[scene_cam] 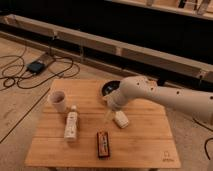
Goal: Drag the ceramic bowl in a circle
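While my gripper (107, 114) hangs open and empty near the ceramic bowl (108, 88), I reckon approach step, rim contact next

Readable text: none.
- Bench (150, 146), near right corner: small dark printed mark (166, 156), too small to read.
- Dark bar wrapper (103, 144): pale lettering, illegible.
- White bottle (71, 125): label too blurred to read.
- Gripper (107, 116): fingers apart, pointing down at the bench between the ceramic bowl (107, 89) and a white packet (120, 120).
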`<state>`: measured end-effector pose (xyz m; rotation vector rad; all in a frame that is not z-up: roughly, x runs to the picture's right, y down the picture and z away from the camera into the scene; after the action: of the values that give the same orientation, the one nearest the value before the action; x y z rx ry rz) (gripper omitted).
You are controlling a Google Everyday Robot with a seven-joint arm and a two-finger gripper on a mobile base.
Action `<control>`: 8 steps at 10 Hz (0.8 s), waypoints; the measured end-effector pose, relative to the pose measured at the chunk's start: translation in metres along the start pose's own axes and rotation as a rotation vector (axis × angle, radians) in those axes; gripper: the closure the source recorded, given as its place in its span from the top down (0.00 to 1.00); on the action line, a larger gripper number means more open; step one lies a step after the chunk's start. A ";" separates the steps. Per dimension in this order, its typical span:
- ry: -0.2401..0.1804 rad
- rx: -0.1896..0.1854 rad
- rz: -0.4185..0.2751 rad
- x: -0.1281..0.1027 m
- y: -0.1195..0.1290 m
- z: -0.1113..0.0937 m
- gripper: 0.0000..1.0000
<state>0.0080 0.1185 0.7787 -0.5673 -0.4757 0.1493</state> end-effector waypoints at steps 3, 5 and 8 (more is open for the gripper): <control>0.096 0.041 -0.042 0.052 -0.046 0.010 0.80; 0.145 0.054 -0.063 0.079 -0.069 0.016 0.80; 0.200 0.047 -0.091 0.105 -0.091 0.024 0.80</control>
<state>0.0897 0.0820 0.8871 -0.5078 -0.3023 0.0159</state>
